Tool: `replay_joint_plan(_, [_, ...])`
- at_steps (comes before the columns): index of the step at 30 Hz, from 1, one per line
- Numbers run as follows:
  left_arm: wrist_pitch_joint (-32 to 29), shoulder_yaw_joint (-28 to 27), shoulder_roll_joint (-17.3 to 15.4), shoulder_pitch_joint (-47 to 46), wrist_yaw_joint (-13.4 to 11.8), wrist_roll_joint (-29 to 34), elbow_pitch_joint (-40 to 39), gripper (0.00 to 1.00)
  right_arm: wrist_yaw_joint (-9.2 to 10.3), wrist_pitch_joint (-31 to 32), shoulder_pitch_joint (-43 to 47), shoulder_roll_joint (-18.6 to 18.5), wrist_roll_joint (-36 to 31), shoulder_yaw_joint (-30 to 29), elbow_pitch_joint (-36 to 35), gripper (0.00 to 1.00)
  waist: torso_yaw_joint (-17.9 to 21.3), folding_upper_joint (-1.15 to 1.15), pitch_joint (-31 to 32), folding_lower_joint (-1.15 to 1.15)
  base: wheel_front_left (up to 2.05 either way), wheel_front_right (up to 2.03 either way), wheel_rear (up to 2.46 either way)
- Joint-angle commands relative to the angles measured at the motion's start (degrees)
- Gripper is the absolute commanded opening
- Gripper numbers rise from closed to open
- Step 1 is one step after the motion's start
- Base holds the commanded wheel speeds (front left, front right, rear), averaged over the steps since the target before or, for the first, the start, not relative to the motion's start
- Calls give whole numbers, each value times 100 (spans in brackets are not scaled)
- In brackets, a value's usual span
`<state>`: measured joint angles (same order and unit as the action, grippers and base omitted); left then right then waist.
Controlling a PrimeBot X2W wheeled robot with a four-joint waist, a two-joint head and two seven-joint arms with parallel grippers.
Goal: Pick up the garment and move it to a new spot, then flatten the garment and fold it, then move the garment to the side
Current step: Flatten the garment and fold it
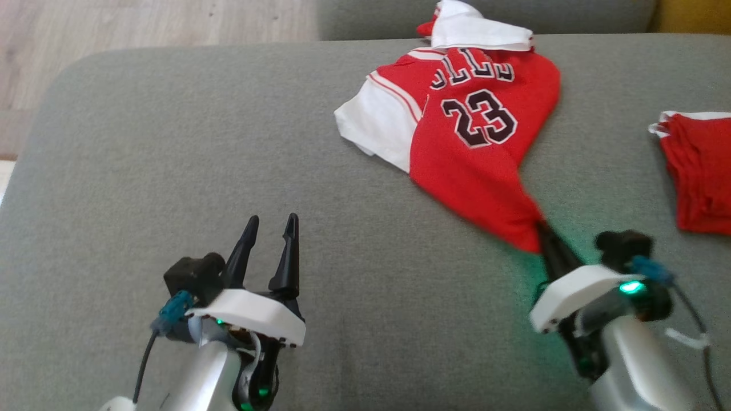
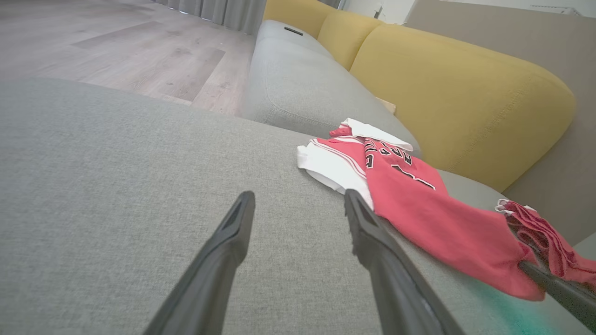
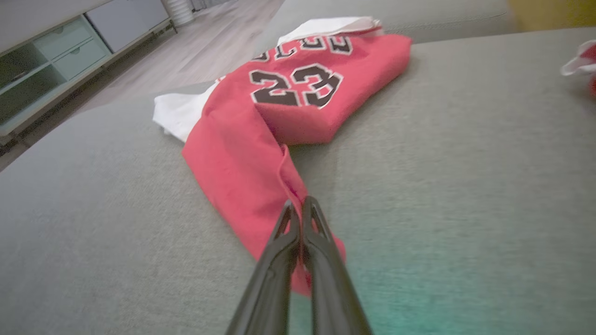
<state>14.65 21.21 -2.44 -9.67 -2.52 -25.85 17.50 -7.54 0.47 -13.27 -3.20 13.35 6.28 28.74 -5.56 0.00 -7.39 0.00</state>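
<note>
The left gripper (image 1: 272,221), fingers apart, hovers over the bare grey fabric sofa seat (image 1: 143,171), well apart from the crumpled red-and-white number-23 jersey (image 1: 480,142). The jersey lies at the seat's far middle, its long axis running from the white sleeve down to a drawn-out red corner. There the nearer right gripper (image 1: 541,228) is clamped on it.

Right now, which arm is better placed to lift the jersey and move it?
Right. The right hand is shut on the jersey at its near corner. The left hand stands open over bare cushion, apart from the cloth.
</note>
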Motion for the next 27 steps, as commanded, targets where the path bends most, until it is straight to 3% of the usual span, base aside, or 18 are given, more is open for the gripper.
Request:
replay_joint_plan(1, [35,-237,-43,-205,-3,24,-168,100,5,-72,-156,-52,-101,-132,-286,0,89,0,44,0,0,0,0])
replay_joint_plan(12, [35,-188,-43,-219,7,-21,-214,100,5,135,164,-399,-600,-1529,-920,0,356,0,66,0,0,0,0])
replay_joint_plan(18, [35,-206,-43,-215,28,17,-172,100,5,158,284,-240,-782,-1489,-1024,0,458,0,60,0,0,0,0])
replay_joint_plan(19, [35,-219,-43,-222,30,27,-167,100,5,116,303,-216,-856,-1513,-1035,25,478,0,59,0,0,0,0])
replay_joint_plan(20, [35,-234,-43,-232,35,42,-165,100,5,71,317,-187,-930,-1557,-1031,100,502,0,60,0,0,0,0])
replay_joint_plan(27, [35,-365,-43,-321,84,124,-150,100,5,-283,453,7,-923,-1438,-1155,100,692,0,64,0,0,0,0])
